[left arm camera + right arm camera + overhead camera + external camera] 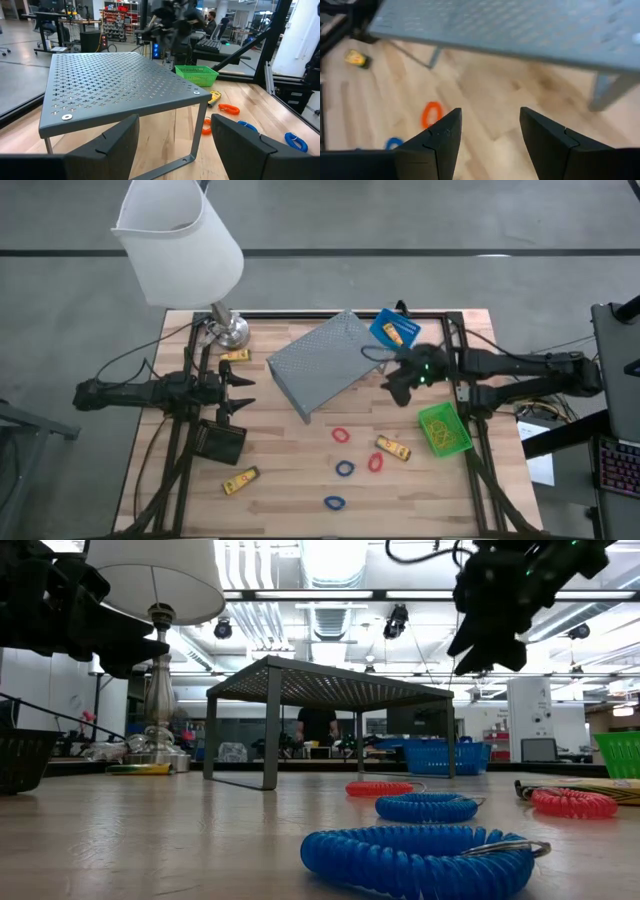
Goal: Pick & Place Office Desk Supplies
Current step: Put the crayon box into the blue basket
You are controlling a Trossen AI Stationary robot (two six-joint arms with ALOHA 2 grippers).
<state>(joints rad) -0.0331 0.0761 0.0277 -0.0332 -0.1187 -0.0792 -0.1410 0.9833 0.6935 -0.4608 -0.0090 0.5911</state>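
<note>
We count four yellow pieces (240, 480), two red loops (341, 435), two blue loops (345, 469), three bins (444, 429), one shelf (325, 360) and one lamp (180, 240).

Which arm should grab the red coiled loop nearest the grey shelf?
Right, probably. The right claw hangs open just beside the grey perforated metal shelf, near the red coiled loop. The left claw waits open across the shelf.

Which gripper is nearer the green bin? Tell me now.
Right. The right gripper hovers open just beside the green bin, near the grey shelf; the left gripper waits open across the table.
</note>
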